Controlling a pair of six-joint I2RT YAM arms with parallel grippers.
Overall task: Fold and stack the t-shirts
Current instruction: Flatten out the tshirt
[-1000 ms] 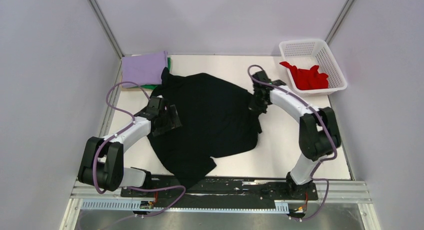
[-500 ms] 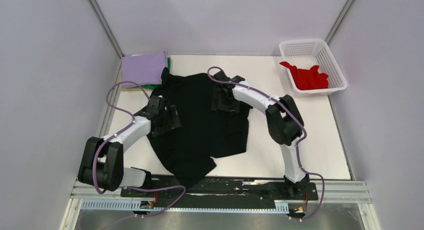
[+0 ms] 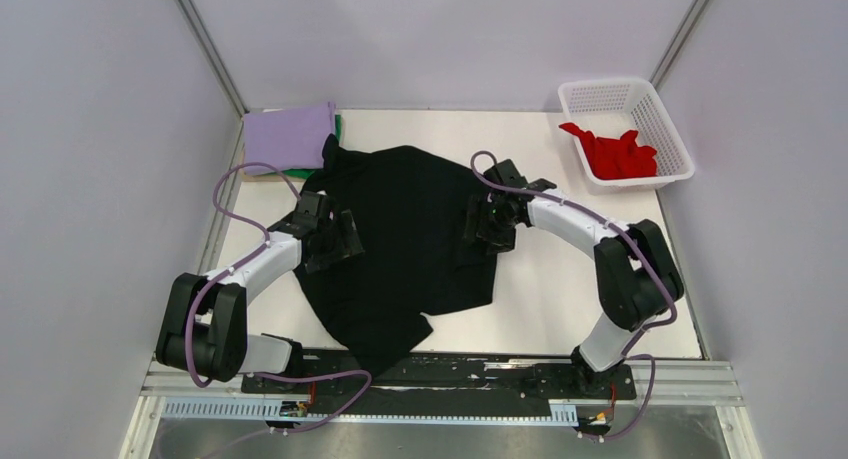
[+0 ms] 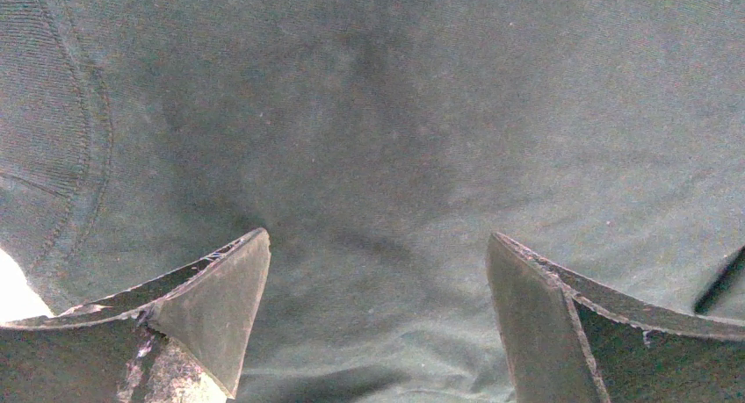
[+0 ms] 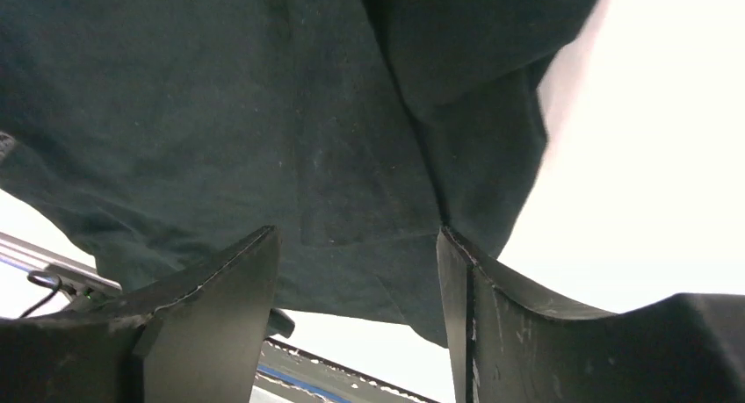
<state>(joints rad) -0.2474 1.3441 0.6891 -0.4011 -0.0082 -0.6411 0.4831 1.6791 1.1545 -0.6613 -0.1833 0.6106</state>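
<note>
Top external view: the soft black cloth t-shirt (image 3: 410, 204) lies spread, its right side doubled inward. The left gripper (image 3: 343, 241) and right gripper (image 3: 488, 226) hover over it, jaws apart and empty, likely for the next fold.

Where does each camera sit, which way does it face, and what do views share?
Top external: above and behind, looking down on the table; left arm, right arm show.
Left wrist: on that wrist, close over the black t-shirt; open left pincer shows.
Right wrist: on that wrist, facing the t-shirt's edge and bare table; open right pincer shows.
Shared: all see the black t-shirt.
</note>
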